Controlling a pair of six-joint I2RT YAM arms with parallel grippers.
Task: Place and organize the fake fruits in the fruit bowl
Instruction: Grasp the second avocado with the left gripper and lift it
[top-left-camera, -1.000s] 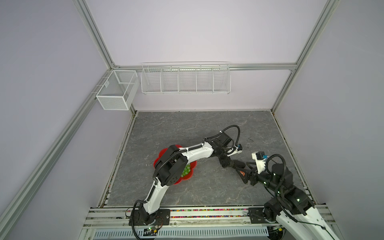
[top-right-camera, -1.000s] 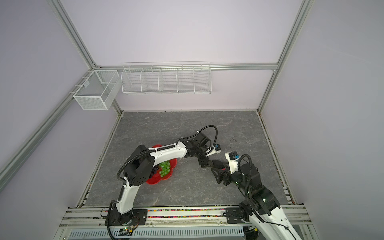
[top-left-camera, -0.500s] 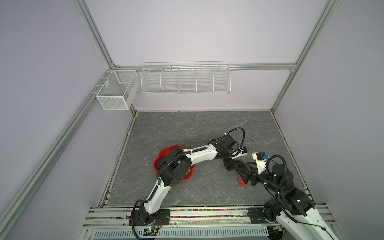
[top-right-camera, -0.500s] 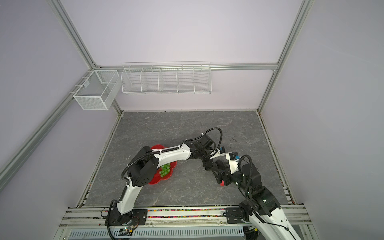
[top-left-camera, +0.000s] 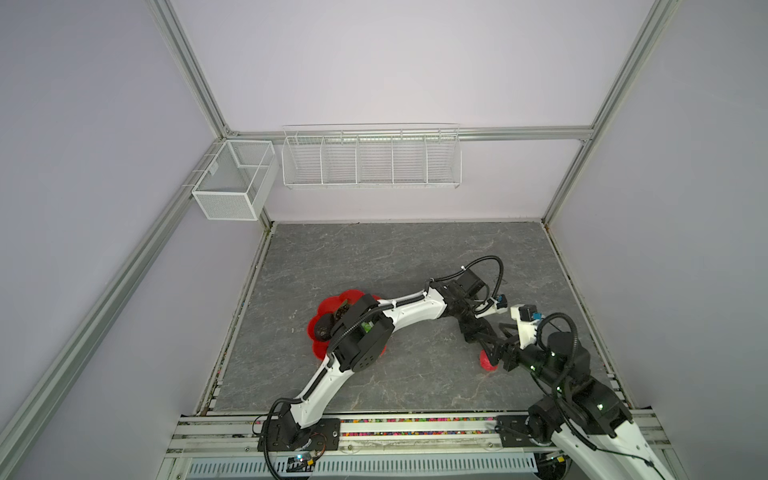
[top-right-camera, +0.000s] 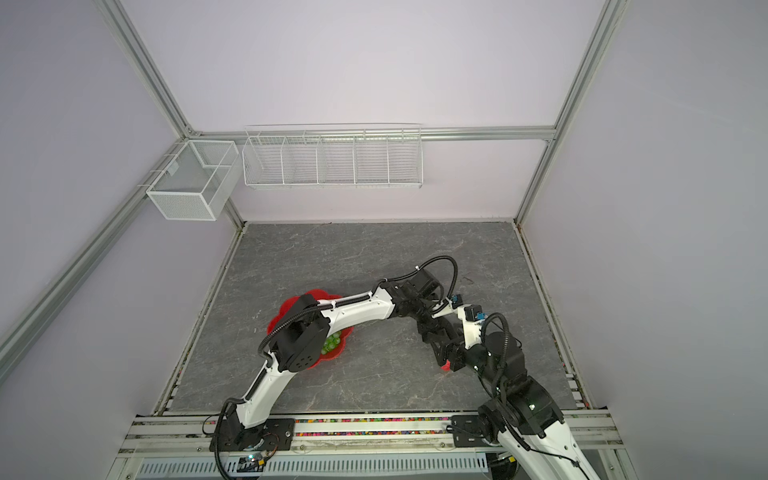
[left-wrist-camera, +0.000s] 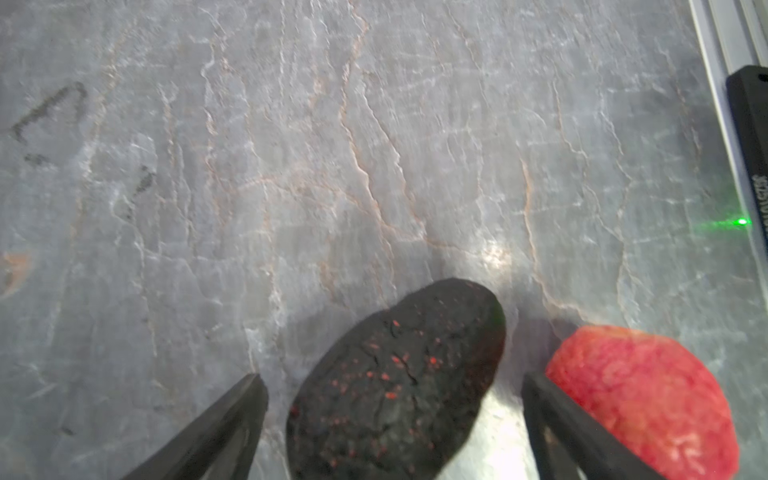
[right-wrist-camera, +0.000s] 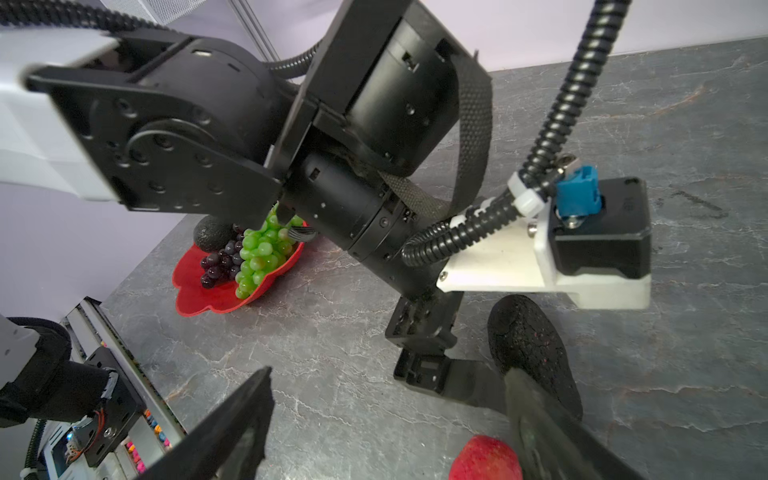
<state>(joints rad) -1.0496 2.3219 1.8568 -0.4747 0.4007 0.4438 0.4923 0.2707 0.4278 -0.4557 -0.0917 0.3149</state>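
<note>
The tabletop (left-wrist-camera: 291, 166) is finished in matt grey stone veined with pale and rusty lines. A rough, cracked, matt black skin flecked with red is seen on the avocado (left-wrist-camera: 395, 386). The apple (left-wrist-camera: 640, 399) is coated in dull, mottled red. The green grape bunch (right-wrist-camera: 262, 255) is rendered glossy and translucent, the dark purple grape bunch (right-wrist-camera: 217, 262) glossy, the bowl (right-wrist-camera: 203, 299) in smooth red plastic.

The fruit bowl (top-left-camera: 328, 305) sits on the desk (top-left-camera: 374, 257), left of centre. Inside it, an avocado (top-left-camera: 323, 328) lies at the left side. One grape bunch (right-wrist-camera: 220, 259) touches a second grape bunch (right-wrist-camera: 262, 253) that lies toward the right. Well to the right of the bowl, a second avocado (left-wrist-camera: 399, 386) lies on the desk, with the apple (left-wrist-camera: 640, 395) just beside it, nearer the front edge. A long wire basket (top-left-camera: 371, 166) hangs on the back wall, with a smaller basket (top-left-camera: 232, 183) to its left.
</note>
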